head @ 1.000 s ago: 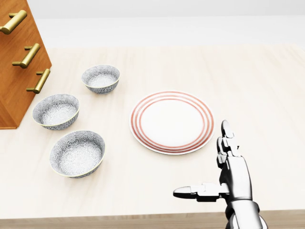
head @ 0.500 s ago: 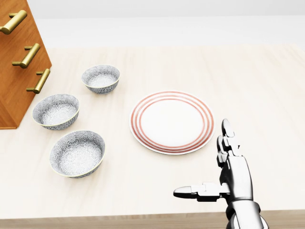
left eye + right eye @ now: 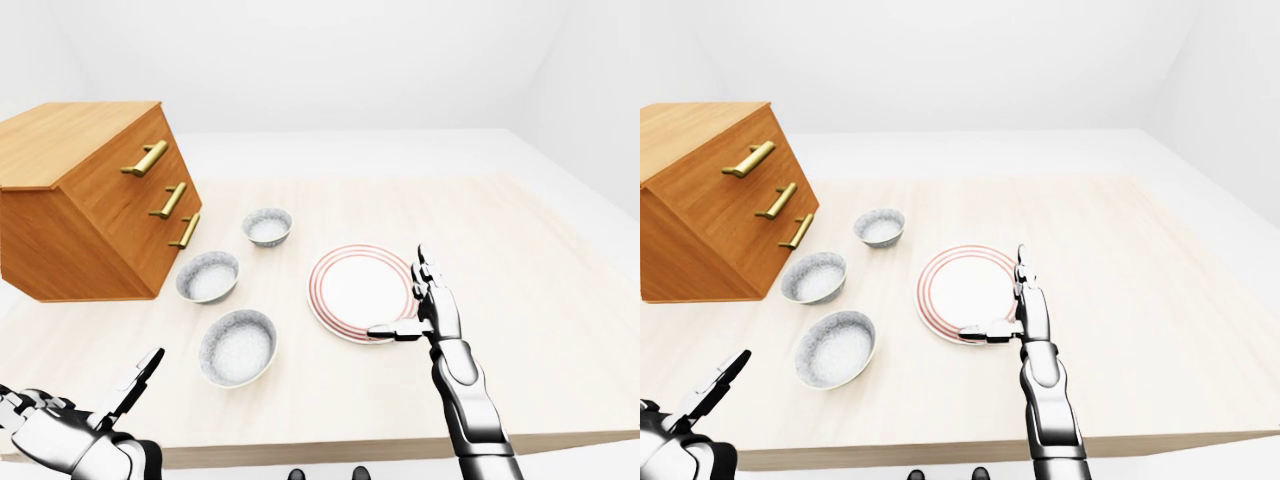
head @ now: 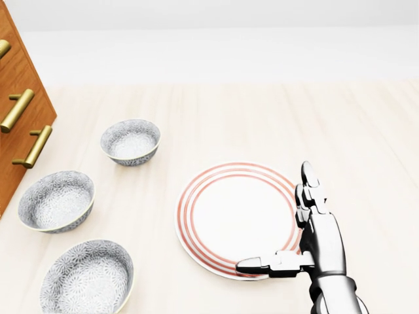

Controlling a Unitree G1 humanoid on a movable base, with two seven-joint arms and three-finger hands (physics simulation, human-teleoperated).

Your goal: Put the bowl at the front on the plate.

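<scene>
Right hand (image 4: pixel 321 241) was released: fingers straight, thumb stuck out sideways, grasping nothing. In the head view its thumb overlapped the lower-right rim of the plate (image 4: pixel 229 212); whether it touched, I could not tell. Left hand (image 3: pixel 78 428) sat low, well apart from the plate at the bottom left of the left-eye view, fingers spread, also holding nothing.

Counts: one plate with red rings, three patterned bowls, one drawer chest (image 3: pixel 80 200) with three brass handles (image 3: pixel 168 200), one table (image 4: pixel 366 144).

All three bowls stood upright on the table left of the plate, none touching it. The front bowl (image 4: pixel 87 278) was lower left of the plate in the head view, apart from both hands. The middle bowl (image 4: pixel 57 199) was left of the plate, and the far bowl (image 4: pixel 131 140) upper left of it. The chest lay beyond the bowls, farther left of the plate.

Versus 0.5 s ago: the whole head view shifted, so the camera had moved. The plate and bowls showed lower and the chest was cropped more. Bowls kept their layout around the plate. The right hand, earlier clear of the plate, now overlapped its rim.
</scene>
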